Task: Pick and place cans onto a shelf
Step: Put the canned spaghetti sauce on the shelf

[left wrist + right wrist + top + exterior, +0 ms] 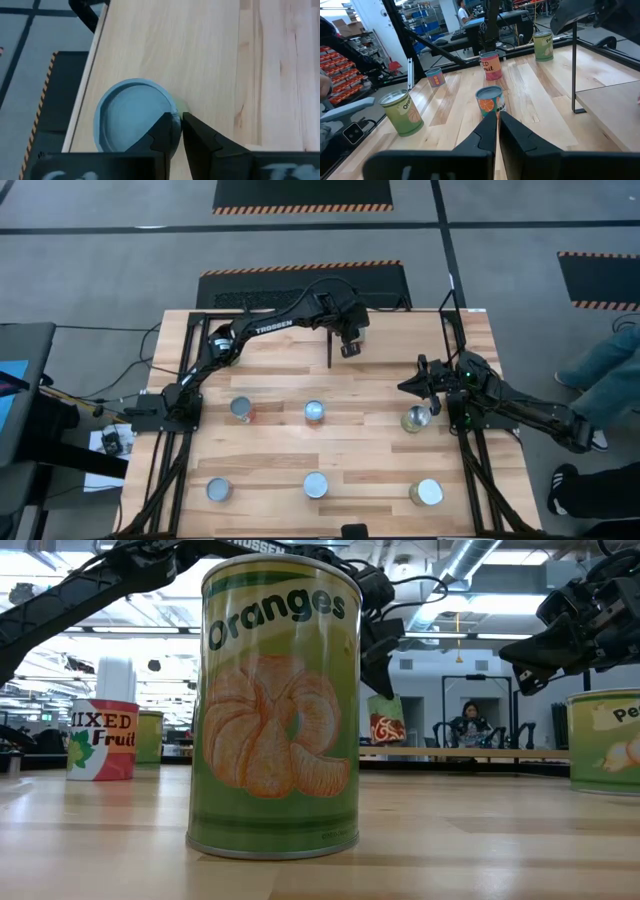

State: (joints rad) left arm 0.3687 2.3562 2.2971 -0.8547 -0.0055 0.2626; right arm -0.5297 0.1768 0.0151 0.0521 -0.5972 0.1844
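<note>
The plywood shelf (pixel 395 335) stands at the table's far side. One can with a pale blue top (pixel 131 114) stands on it; it also shows in the low view (pixel 385 722). My left gripper (pixel 181 129) is shut and sits over that can's rim (pixel 350 345). My right gripper (pixel 498 122) is shut and empty above the tabletop at the right (pixel 424 386), close to a silver-topped can (pixel 415 418). Several more cans stand upright on the table, among them an Oranges can (pixel 275 705) and a mixed fruit can (pixel 102 740). My left gripper: one fingertip (pixel 170 127) shows over the can's rim (pixel 167 100), coming from above. I cannot tell whether it touches the can. The can stands upright on the shelf.
Black frame bars (pixel 452 350) edge the shelf, and a thin black leg (pixel 575 70) stands on the table. Cans stand in two rows (pixel 314 411) (pixel 315 484) (pixel 219 489) (pixel 427 492). A person's legs (pixel 600 375) show beyond the table's right edge.
</note>
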